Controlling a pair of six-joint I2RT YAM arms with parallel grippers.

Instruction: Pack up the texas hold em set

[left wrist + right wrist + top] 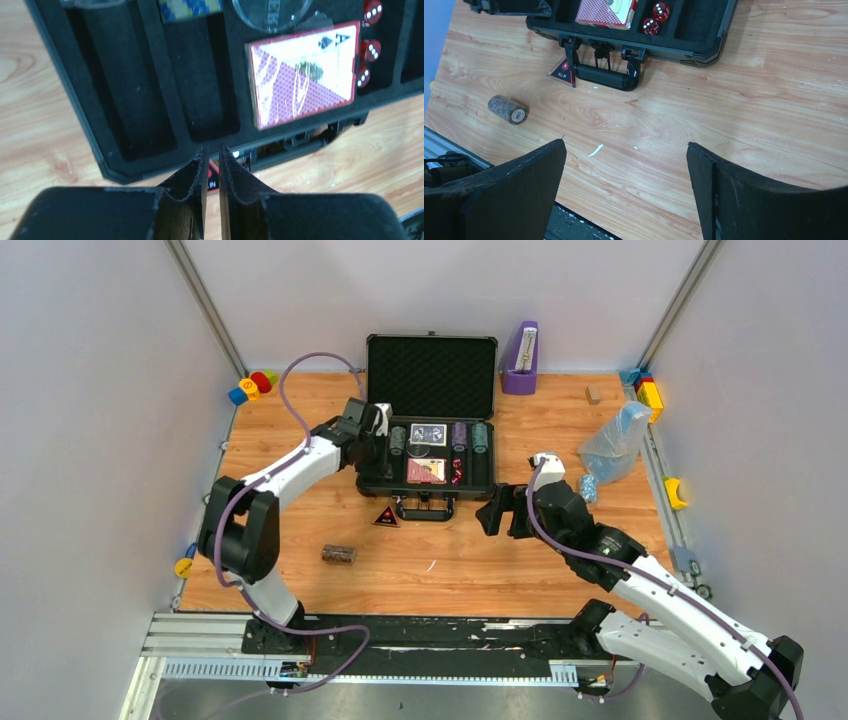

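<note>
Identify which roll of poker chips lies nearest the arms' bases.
The dark brown roll marked 100, lying on its side on the table in front of the case; other rolls sit in its foam slots.

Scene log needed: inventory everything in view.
Black foam-lined hard case: 1, open, back centre.
Chip rolls in case: 3+, mixed colours.
Dark loose chip roll: 1, table, front-left of case.
Card decks: 2, blue, red, in case.
Dice: 3, red, beside red deck.
Dark red triangle: 1, table, by handle.
Purple upright metronome-like object: 1, back.
Bright toy blocks: several, back corners.
Clear plastic bag: 1, right.
Left hand: shut, at case front edge.
Right hand: open, over table front-right of case.
</note>
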